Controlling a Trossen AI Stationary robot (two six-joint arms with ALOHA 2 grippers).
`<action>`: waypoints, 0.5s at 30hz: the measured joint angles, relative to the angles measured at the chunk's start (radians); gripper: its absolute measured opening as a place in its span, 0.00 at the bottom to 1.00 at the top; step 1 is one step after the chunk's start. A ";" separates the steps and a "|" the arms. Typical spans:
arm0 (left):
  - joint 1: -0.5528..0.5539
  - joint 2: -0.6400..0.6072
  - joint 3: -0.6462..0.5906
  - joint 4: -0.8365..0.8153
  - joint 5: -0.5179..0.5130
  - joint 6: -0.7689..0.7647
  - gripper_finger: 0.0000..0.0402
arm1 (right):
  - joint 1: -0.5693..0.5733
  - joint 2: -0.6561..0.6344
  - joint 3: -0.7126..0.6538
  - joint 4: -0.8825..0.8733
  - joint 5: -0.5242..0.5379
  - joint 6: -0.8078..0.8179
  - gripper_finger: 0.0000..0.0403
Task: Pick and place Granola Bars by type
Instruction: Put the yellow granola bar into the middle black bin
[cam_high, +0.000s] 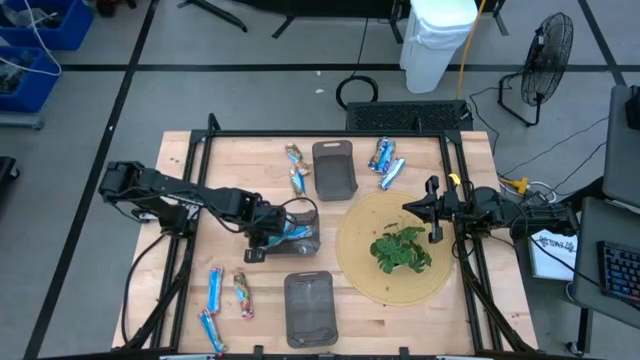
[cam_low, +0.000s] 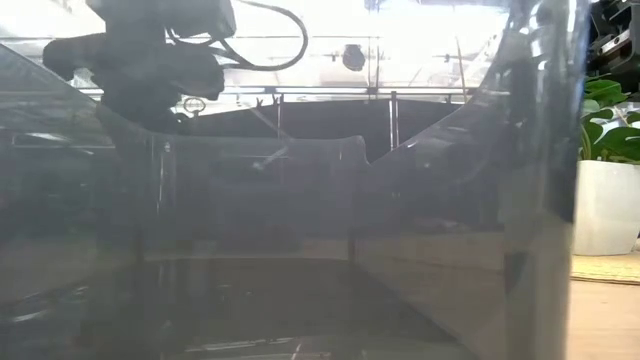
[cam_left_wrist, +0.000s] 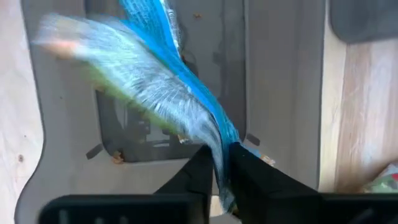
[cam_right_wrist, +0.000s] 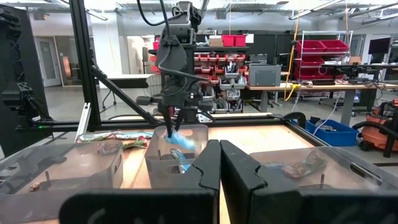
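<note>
Over the middle grey tray (cam_high: 300, 228), the left gripper (cam_high: 285, 232) pinches a blue-and-white granola bar (cam_left_wrist: 155, 87) by one end to drop it inside; the right gripper (cam_high: 432, 212) waits, closed and empty, above the plant (cam_high: 402, 250).

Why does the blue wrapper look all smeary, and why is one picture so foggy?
Left wrist view: the blue granola bar is motion-blurred above the left gripper. Low view: a grey tray wall sits close to the lens, hazing everything; bright backlight washes out the top.
</note>
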 joint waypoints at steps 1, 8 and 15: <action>0.000 0.000 0.000 0.004 -0.004 -0.008 0.17 | 0.000 0.000 0.000 0.000 0.000 0.000 0.00; 0.000 0.000 0.000 0.024 -0.013 -0.042 0.25 | 0.000 0.000 0.000 0.000 0.000 0.000 0.00; 0.002 -0.022 0.002 0.031 -0.018 -0.039 0.25 | 0.000 0.000 0.000 0.000 0.000 0.000 0.00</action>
